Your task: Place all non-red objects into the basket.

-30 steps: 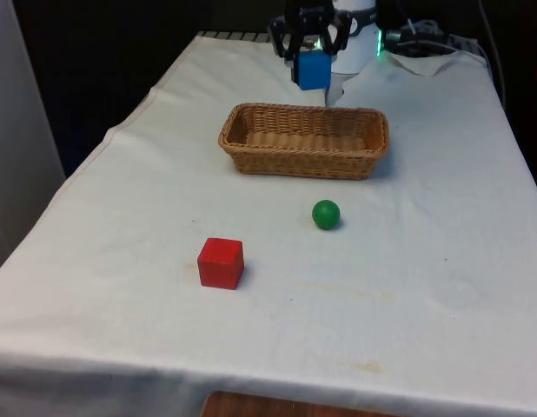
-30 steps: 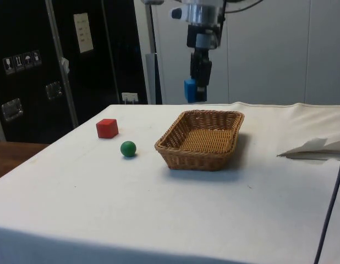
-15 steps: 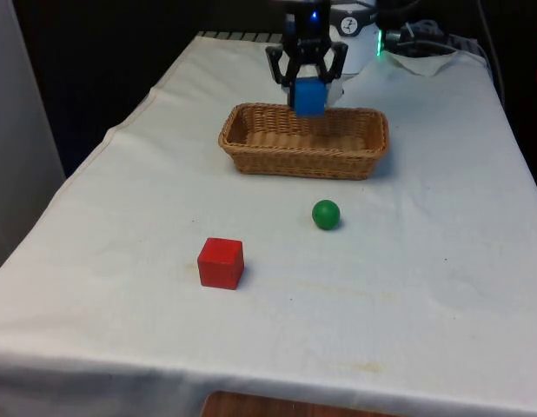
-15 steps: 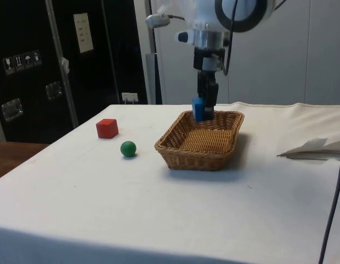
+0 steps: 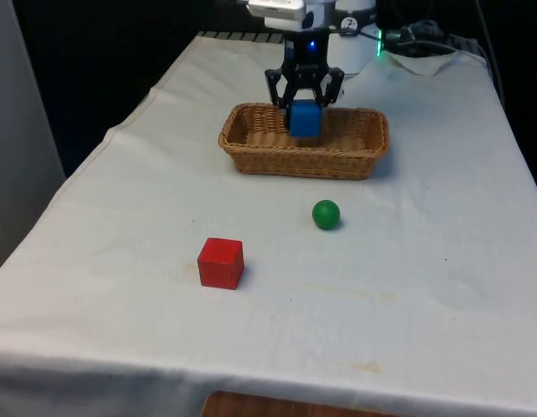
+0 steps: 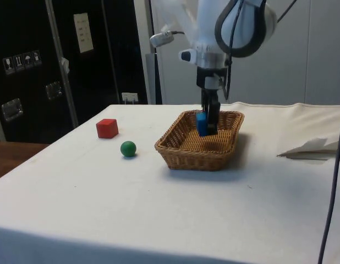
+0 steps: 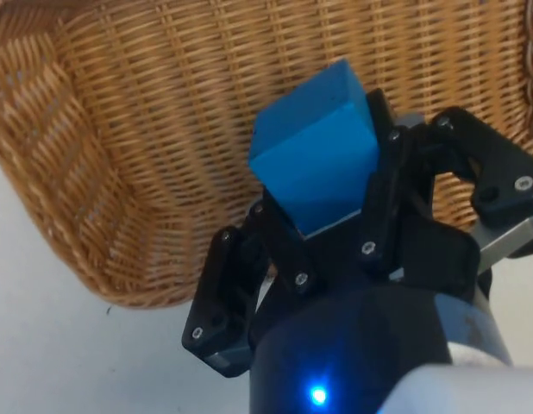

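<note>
Wicker basket [image 5: 251, 159] is sitting at the table's far end, and the gripper [image 5: 304, 111] is clamping a blue cube [image 5: 304, 119] between its fingers, inside the rim and seemingly just off the floor. Nearer the front camera, a green ball [image 5: 326, 214] and red cube [image 5: 221, 262] are lying apart on the white cloth [image 5: 442, 278], with nothing standing between them and the basket.

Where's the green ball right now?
The green ball lies on the cloth in front of the basket, toward the front view's right of the red cube; it touches neither.

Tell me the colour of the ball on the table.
Green; the ball shows best in the front view.
</note>
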`<move>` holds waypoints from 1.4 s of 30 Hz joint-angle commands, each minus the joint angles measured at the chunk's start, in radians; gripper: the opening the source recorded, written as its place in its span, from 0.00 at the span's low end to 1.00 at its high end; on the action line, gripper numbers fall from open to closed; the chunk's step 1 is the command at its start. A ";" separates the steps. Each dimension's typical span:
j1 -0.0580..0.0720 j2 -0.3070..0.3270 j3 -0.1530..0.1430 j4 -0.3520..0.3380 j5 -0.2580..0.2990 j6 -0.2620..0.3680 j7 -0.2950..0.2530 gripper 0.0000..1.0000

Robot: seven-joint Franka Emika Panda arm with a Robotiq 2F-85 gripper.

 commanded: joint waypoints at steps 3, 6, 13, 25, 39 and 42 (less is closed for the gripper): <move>-0.003 0.006 0.027 -0.010 0.057 0.020 -0.018 0.03; -0.006 0.022 0.034 -0.008 0.066 0.032 -0.019 0.03; -0.006 0.050 0.032 -0.003 0.063 0.046 -0.012 0.03; 0.000 0.069 0.018 0.005 0.043 0.043 -0.001 0.96; -0.002 0.016 0.009 -0.001 0.035 0.017 -0.004 1.00; -0.003 -0.003 0.006 -0.004 0.032 0.005 -0.005 1.00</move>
